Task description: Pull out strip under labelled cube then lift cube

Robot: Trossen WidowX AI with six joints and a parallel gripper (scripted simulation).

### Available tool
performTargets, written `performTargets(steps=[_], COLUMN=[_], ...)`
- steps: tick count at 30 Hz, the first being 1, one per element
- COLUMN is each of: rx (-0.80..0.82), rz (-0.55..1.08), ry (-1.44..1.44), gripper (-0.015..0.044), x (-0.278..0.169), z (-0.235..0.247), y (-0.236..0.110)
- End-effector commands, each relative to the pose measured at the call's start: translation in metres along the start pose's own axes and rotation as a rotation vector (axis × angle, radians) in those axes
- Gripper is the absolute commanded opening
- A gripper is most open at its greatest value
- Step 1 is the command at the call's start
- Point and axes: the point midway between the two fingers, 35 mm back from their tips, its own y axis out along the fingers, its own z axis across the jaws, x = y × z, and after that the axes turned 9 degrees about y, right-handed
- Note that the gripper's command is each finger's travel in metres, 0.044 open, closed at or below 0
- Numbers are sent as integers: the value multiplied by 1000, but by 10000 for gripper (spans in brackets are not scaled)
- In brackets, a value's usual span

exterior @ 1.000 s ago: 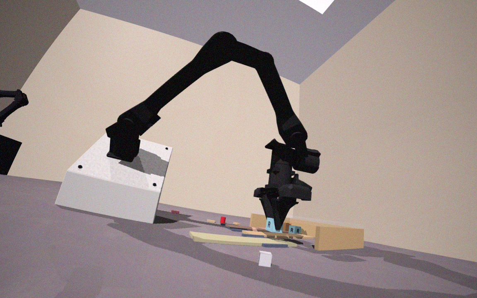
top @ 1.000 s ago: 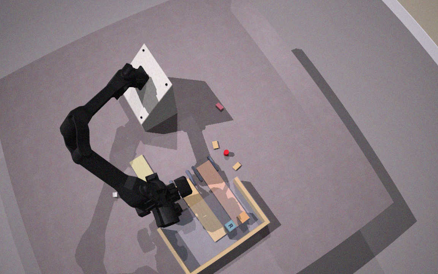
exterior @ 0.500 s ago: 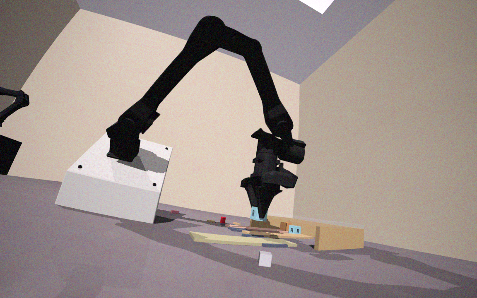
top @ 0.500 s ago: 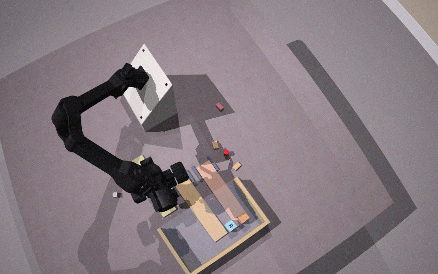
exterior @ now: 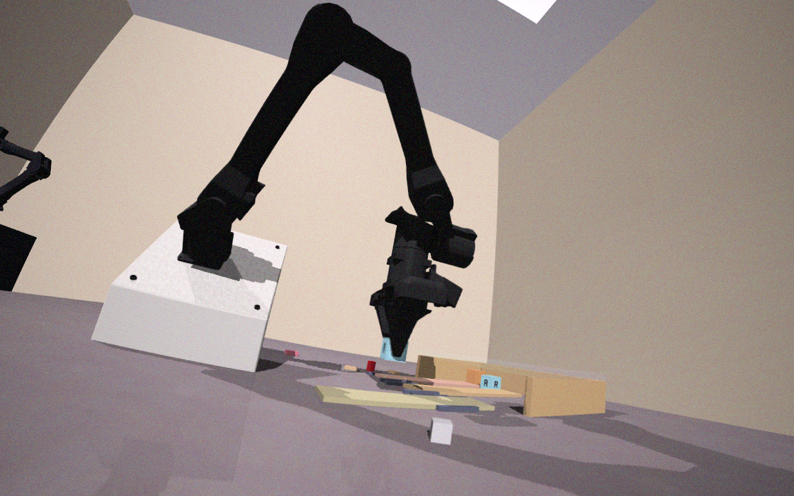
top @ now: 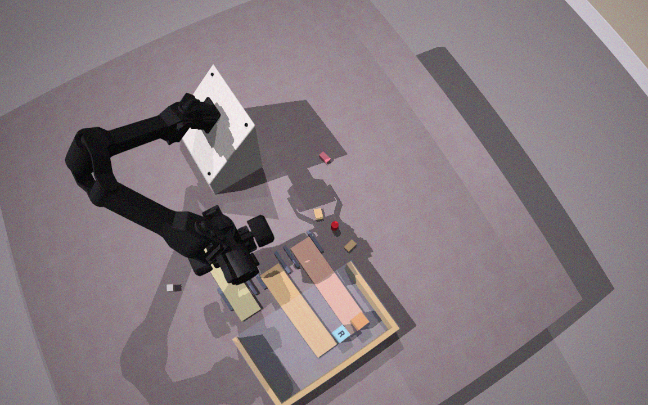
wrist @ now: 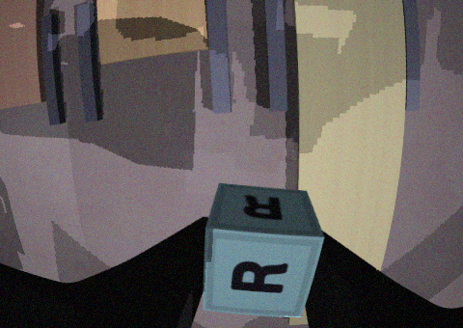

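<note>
Two light-blue cubes marked R show, and only one of them is off the desk (top: 417, 166) (exterior: 159, 431). That one, the labelled cube (exterior: 390, 348) (wrist: 262, 270), sits between the fingers of the claw (exterior: 397, 353) (wrist: 258, 234), which is clamped on it from both sides. In the exterior view the cube hangs above the strips, clear of them all. The other blue cube (top: 340, 333) (exterior: 490, 382) lies in the wooden tray (top: 338, 369) (exterior: 563, 396), just beside an orange block (top: 359, 320) (exterior: 473, 375).

Three strips lie side by side. The yellow strip (top: 243, 304) (exterior: 381, 397) (wrist: 354, 174) is the one farthest from the desk's right-hand corner in the top view, and it reaches well out past the tray's open side. The tan strip (top: 298, 309) (exterior: 467, 390) (wrist: 151, 10) and the pink strip (top: 338, 297) (exterior: 443, 383) (wrist: 16, 58) run deep into the tray, toward its back wall. From this layout the yellow one looks to be the strip already pulled, so the step in hand is the last: lifting the cube and holding it up.

What comes next is probably a little more height, straight up, then a steady stop with the grip kept firm. A hasty swing back down toward the tray could knock the other blue cube or let this one slip.
</note>
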Motion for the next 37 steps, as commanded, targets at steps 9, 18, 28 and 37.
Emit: performTargets(steps=[9,18,28,37], rx=[-3,-3,-3,-3], rz=[-7,-7,-7,-7], ry=[9,9,9,9], gripper=[0,0,0,0], x=[-23,-23,-23,-23], z=[0,0,0,0], y=[-15,-37,-37,-37])
